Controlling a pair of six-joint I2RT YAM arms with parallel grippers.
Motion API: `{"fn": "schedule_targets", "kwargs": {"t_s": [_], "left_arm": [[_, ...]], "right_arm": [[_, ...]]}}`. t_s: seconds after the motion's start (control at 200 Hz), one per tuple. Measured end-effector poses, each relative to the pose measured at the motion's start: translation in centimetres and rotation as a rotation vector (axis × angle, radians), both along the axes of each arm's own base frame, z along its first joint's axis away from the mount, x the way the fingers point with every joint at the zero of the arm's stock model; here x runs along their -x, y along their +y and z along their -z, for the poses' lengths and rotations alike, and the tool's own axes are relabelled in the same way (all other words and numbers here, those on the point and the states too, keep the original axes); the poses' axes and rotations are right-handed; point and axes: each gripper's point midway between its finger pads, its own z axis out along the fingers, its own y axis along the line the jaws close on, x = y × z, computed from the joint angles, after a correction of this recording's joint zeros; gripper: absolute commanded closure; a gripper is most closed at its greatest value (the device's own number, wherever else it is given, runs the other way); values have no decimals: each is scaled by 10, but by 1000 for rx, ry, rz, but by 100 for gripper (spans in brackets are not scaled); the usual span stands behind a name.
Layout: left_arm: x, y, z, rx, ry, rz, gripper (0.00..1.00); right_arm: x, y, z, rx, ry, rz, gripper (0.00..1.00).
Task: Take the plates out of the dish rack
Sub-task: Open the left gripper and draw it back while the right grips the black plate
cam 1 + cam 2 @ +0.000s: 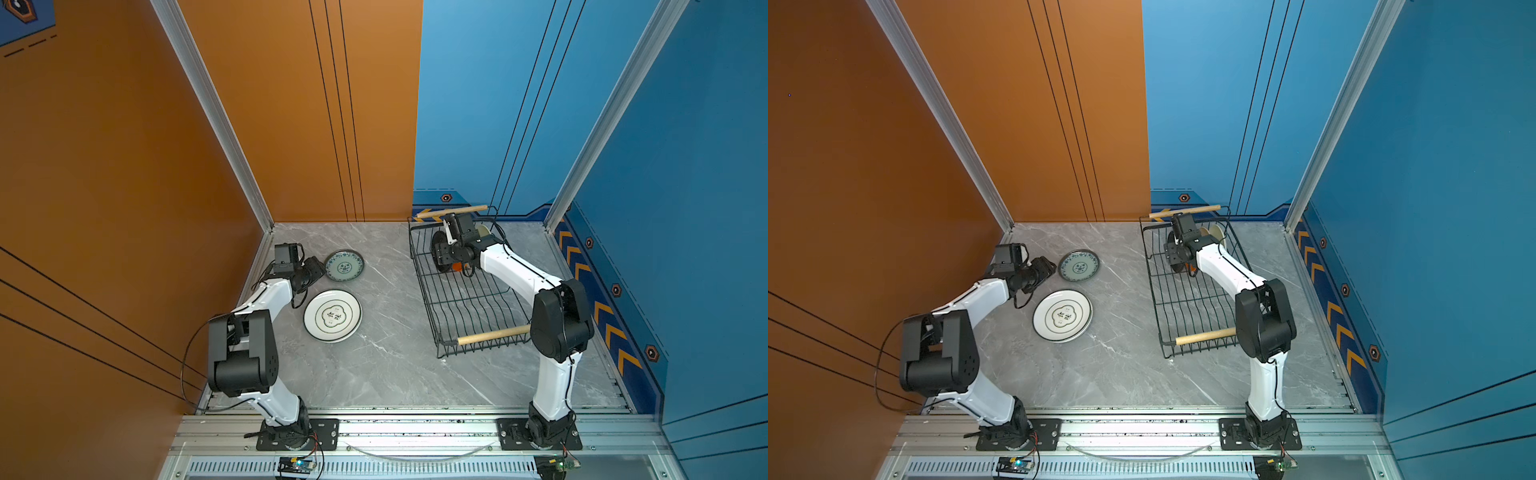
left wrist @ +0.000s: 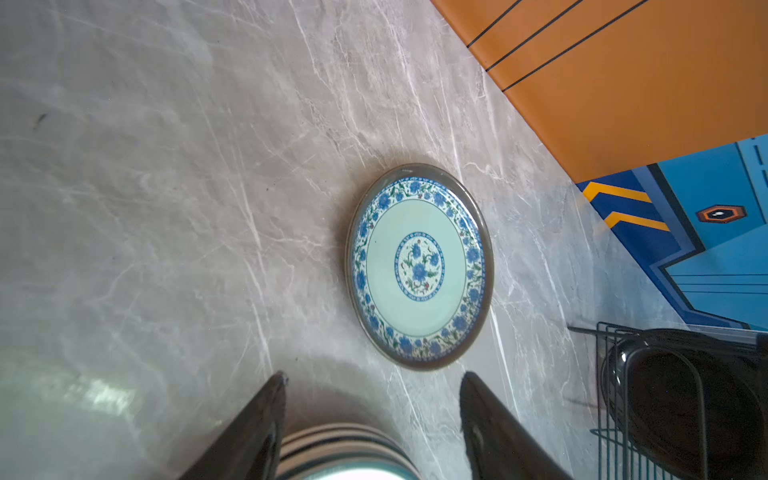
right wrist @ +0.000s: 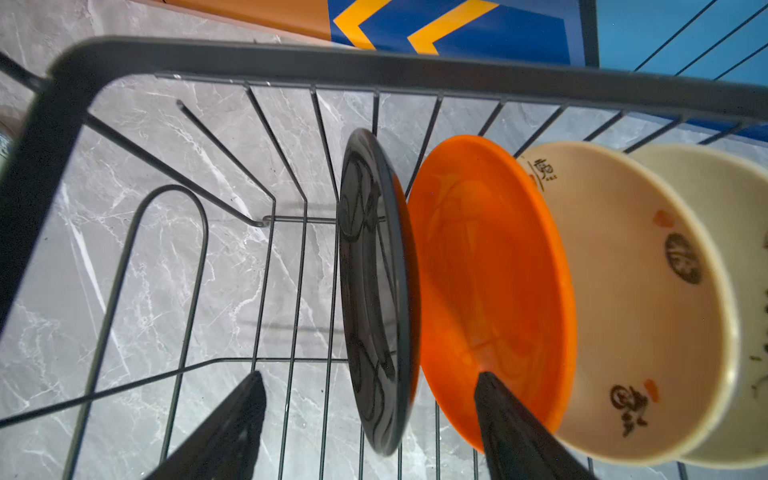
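Here, the right gripper straddles the black plate (jaws apart).

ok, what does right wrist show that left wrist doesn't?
Right wrist only: orange plate and printed cream plate standing in the dish rack, right end effector open astride the black plate. Left wrist only: teal-patterned plate flat on the table, white plate rims, left end effector open, holding nothing. Both: dish rack, black plate, table.

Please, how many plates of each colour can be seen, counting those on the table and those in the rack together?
Teal-patterned plate: 1
White plates with dark rim: 2
Black plate: 1
Orange plate: 1
Cream plates: 2
Total: 7
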Motion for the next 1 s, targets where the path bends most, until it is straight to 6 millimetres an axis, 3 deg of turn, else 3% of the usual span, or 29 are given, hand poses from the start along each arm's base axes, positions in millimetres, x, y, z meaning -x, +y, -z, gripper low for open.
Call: {"fn": "schedule_targets", "kwargs": {"t_s": [0.215, 0.441, 0.756, 1.001], "left_arm": [[30, -7, -12, -13, -25, 6, 27], [48, -24, -30, -26, -80, 41, 27], [76, -35, -5, -25, -35, 69, 21], [79, -35, -10, -29, -53, 68, 16]], "right_arm": [[-10, 1, 11, 10, -2, -5, 34], [-20, 5, 13, 1, -23, -4, 43], [-31, 10, 25, -1, -38, -11, 52], [-33, 9, 39, 7, -20, -8, 61]]}}
